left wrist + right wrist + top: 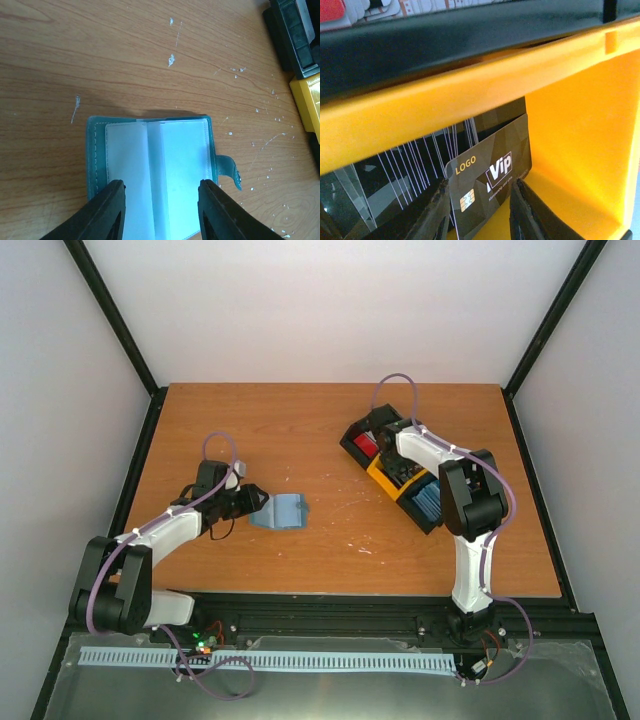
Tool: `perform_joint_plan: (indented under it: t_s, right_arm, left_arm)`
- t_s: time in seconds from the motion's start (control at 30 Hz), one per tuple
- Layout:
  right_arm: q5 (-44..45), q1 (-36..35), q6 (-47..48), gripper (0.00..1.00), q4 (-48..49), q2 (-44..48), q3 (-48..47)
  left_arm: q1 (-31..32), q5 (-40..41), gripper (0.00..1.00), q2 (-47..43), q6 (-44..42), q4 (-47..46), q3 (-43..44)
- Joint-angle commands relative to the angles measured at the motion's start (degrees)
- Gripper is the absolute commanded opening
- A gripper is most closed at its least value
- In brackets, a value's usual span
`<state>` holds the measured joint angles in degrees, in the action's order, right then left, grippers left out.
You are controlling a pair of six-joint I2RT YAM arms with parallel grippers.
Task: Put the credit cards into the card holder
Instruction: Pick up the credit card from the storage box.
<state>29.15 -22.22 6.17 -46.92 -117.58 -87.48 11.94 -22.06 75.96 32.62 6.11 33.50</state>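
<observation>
Where the credit cards (365, 445) lie: all that show stand in the black-and-yellow tray (380, 478), with red ones in its far-left black compartment, blue ones in the near-right black compartment and dark ones in the yellow middle.
Dark card (490, 175): on edge in the yellow compartment, printed with "LOGO", "Vip" and a chip; more dark cards with thin white lines stand just beside it.
Right fingers (437, 215): down inside the yellow compartment, one on each side of the dark card's lower part and very close to its edges; I cannot tell whether they pinch it.
Card holder (283, 512): open and flat on the left half of the surface, about midway between the far and near edges, well apart from the tray; clear pockets (185, 160) face up and the snap tab (231, 170) sticks out on one side.
Left fingers (107, 215): spread apart over one end of the open holder, nothing clamped between them, pockets showing in the gap; I cannot tell whether the tips press on it.
Tray: lies diagonally on the right half, its blue-card end toward the right edge.
Surface (300, 430): orange-brown wood grain with white flecks (171, 60).
</observation>
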Motion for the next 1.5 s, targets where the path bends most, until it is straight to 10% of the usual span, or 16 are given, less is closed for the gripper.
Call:
perform_joint_plan:
  t_s: [0.0, 0.63, 0.9, 1.47]
  right_arm:
    - [5.2, -0.6, -0.2, 0.32, 0.6, 1.7, 0.3]
    - [17.5, -1.8, 3.8, 0.19, 8.3, 1.7, 7.0]
    - [5.4, -1.8, 3.3, 0.39, 8.6, 4.2, 7.6]
    - [12.0, -1.2, 2.4, 0.34, 9.9, 0.8, 6.6]
  left_arm:
    - [-0.3, 0.8, 0.42, 0.1, -1.3, 0.5, 2.2]
    - [-0.3, 2.0, 0.42, 0.4, -1.2, 0.7, 2.0]
    - [-0.3, 2.2, 0.41, 0.6, -1.3, 1.0, 2.2]
    - [-0.3, 2.4, 0.41, 1.1, -1.3, 1.1, 2.1]
